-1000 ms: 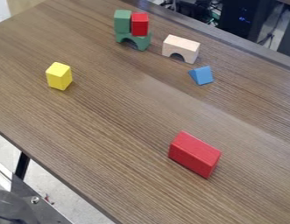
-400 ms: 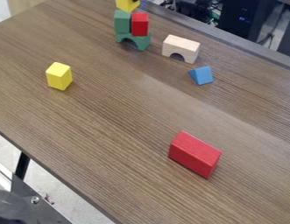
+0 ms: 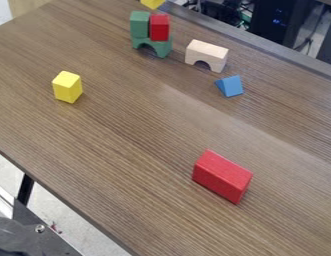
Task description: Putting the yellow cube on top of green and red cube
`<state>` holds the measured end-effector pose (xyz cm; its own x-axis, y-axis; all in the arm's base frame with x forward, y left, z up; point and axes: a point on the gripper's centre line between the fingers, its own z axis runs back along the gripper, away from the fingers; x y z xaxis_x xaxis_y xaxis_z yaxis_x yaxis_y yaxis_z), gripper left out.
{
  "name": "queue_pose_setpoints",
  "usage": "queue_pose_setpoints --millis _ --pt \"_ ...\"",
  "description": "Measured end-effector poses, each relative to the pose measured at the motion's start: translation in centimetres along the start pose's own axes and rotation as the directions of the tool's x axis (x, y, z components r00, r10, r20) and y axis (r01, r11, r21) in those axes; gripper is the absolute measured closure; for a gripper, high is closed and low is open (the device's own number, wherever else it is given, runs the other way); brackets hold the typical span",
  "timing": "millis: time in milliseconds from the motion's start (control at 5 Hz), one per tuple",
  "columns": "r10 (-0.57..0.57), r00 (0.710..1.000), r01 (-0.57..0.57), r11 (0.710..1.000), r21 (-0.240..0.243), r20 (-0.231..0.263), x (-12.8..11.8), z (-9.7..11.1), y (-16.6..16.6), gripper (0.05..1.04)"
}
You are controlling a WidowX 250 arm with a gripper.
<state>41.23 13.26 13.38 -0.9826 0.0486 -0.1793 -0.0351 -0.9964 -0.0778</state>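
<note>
At the top edge of the camera view, a yellow block (image 3: 153,3) is partly cut off; it appears above and behind the stack, apart from it, and what holds it up I cannot tell. The stack has a green cube (image 3: 139,24) and a red cube (image 3: 159,27) side by side on a green arch (image 3: 154,47). Another yellow block (image 3: 67,87) stands on the table at the left.
Right of the stack stand a natural wood arch (image 3: 206,54) and a blue triangular block (image 3: 230,86). A large red block (image 3: 222,176) lies toward the lower right of the wooden table (image 3: 127,150). Cables and dark equipment are beyond the far edge.
The upper yellow block came into view from the top, with a small dark part beside it, and has since shifted up and slightly right. The stack and the other blocks have kept their places.
</note>
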Motion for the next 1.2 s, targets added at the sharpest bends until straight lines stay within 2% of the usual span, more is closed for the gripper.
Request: queue_pose_setpoints --millis 1200 --pt "-0.018 0.999 0.018 1.0 0.012 0.03 -0.2 -1.9 -0.7 0.528"
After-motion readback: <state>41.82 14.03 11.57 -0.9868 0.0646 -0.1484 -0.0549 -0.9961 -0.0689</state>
